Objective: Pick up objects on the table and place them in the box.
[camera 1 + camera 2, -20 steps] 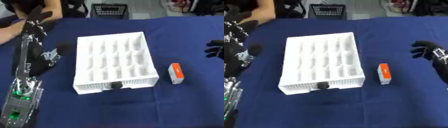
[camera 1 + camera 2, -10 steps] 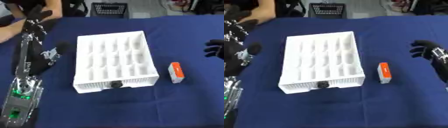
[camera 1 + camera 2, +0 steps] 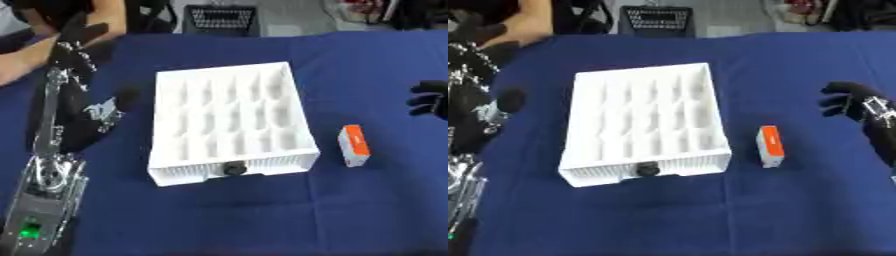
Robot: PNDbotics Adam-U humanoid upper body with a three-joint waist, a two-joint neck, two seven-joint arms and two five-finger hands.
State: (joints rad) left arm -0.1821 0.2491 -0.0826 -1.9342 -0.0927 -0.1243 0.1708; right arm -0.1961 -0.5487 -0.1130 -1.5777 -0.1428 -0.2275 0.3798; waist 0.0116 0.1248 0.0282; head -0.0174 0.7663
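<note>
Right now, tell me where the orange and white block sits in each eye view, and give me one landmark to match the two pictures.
Left eye view: the orange and white block lies right of centre on the blue cloth, beside the white box's right wall.
Right eye view: the same block lies nearer the middle, apart from the box.
Shared landmark: the white box, with the dark round knob on its near wall.

A blue cloth (image 3: 262, 220) covers the table. At twelve o'clock, beyond its far edge, stands a dark wire basket (image 3: 221, 20). A person's bare forearm (image 3: 61, 47) lies at ten o'clock on the cloth.
</note>
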